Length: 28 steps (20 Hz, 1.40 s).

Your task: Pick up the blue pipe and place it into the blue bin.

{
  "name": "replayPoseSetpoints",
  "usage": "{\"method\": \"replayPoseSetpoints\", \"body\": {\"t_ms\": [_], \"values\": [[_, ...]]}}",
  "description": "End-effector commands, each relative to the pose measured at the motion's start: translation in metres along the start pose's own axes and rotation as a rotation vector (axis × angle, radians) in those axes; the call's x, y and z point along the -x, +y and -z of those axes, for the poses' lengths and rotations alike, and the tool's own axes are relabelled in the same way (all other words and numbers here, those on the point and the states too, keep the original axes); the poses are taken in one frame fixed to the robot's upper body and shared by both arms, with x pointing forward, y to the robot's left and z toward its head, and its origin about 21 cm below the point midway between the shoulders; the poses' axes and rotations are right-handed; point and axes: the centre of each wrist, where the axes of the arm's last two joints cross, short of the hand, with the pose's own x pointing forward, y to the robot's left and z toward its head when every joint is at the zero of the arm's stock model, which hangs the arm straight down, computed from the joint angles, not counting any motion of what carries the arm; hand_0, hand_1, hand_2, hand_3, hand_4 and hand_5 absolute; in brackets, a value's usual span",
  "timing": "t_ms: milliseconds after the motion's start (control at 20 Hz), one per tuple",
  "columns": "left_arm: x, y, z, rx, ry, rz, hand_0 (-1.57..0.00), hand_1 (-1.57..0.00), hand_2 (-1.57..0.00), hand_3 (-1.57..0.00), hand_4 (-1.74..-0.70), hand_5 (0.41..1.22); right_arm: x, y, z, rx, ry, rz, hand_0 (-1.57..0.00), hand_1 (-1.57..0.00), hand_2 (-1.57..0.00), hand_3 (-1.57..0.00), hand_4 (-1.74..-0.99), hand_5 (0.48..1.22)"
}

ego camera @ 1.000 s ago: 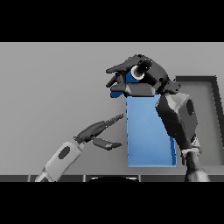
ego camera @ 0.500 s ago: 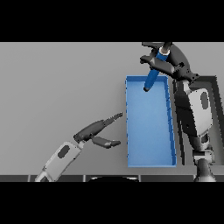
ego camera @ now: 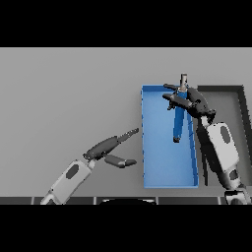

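The blue pipe (ego camera: 178, 120) hangs lengthwise over the right half of the blue bin (ego camera: 153, 147), its grey tip sticking up past the bin's far wall and its lower end pointing down toward the bin's floor. Whether that lower end touches the floor cannot be told. The bin is a long, shallow tray lying on the grey table (ego camera: 69, 93), running away from the robot. Just beside the bin's right wall sits a dark tray (ego camera: 236, 98), its near part hidden by the right arm.

The right hand (ego camera: 189, 101) is above the bin's far right corner, its fingers curled round the upper part of the pipe, grasping it. Its forearm slants back over the dark tray toward the lower edge of the view.

The left hand (ego camera: 114, 150) rests to the left of the bin, near the middle of its left wall but apart from it. Its fingers are straight and relaxed, reaching toward the bin, with the thumb spread below; it holds nothing.
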Motion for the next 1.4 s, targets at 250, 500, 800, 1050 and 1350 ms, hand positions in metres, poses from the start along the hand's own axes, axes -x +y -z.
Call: {"method": "replayPoseSetpoints", "body": {"t_ms": [250,500,800,1050,1350], "values": [[-0.004,0.003,0.001,-0.013,0.000,0.006,0.00,0.00,0.00,0.00,-0.89,0.454,0.043,-0.006,0.012,0.049,0.301,-0.019,-1.04,-0.93,-0.89,-0.72,-1.455,1.164],[-0.006,0.003,0.000,-0.005,0.001,-0.001,0.00,0.00,0.00,0.00,-0.89,0.452,0.049,0.001,0.018,0.012,0.418,-0.163,-0.34,-0.31,-0.29,-0.23,-1.208,1.028],[-0.001,0.000,0.001,-0.008,-0.007,-0.009,0.00,0.00,0.00,0.00,-0.90,0.453,0.062,0.001,0.023,0.036,0.403,-0.376,-0.09,-0.08,-0.08,-0.06,-1.126,0.794],[-0.004,0.001,0.002,-0.011,-0.022,-0.016,0.00,0.00,0.00,0.00,-0.91,0.460,0.064,0.000,0.024,0.056,0.389,-0.368,-0.03,-0.03,-0.02,-0.02,-1.120,0.702],[-0.001,-0.001,0.002,-0.002,-0.011,-0.025,0.00,0.00,0.00,0.00,-0.92,0.467,0.067,-0.003,0.026,0.038,0.393,-0.377,-0.01,-0.01,-0.01,-0.01,-1.129,0.673]]}}
